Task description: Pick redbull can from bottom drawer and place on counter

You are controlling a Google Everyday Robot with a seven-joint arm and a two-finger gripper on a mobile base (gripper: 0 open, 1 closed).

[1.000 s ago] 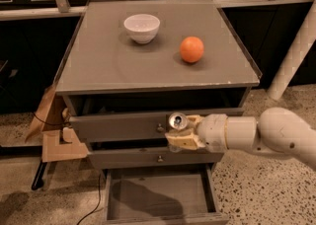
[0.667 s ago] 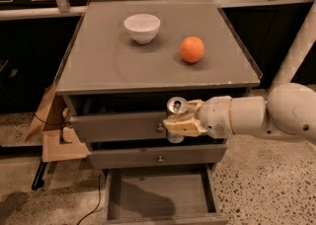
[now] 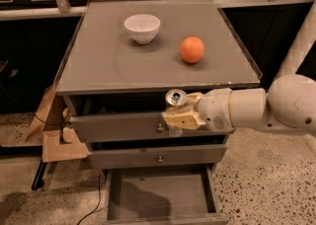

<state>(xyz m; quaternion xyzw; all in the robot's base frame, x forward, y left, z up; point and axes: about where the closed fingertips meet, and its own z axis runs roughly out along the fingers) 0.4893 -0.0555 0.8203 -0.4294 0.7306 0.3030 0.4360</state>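
Observation:
My gripper (image 3: 178,113) is shut on the redbull can (image 3: 175,97), whose shiny silver top with pull tab shows above the tan fingers (image 3: 181,118). The can hangs in the air in front of the top drawer, just below the front edge of the counter (image 3: 148,66). The bottom drawer (image 3: 160,197) is pulled open below and its flat grey floor is bare. My white arm reaches in from the right.
A white bowl (image 3: 142,27) and an orange (image 3: 192,50) sit on the counter. Two knobbed drawers (image 3: 123,125) sit above the open one. A cardboard box (image 3: 52,130) and a black cable lie on the floor at the left.
The gripper has lifted the can upward, from level with the top drawer front to just under the counter's edge.

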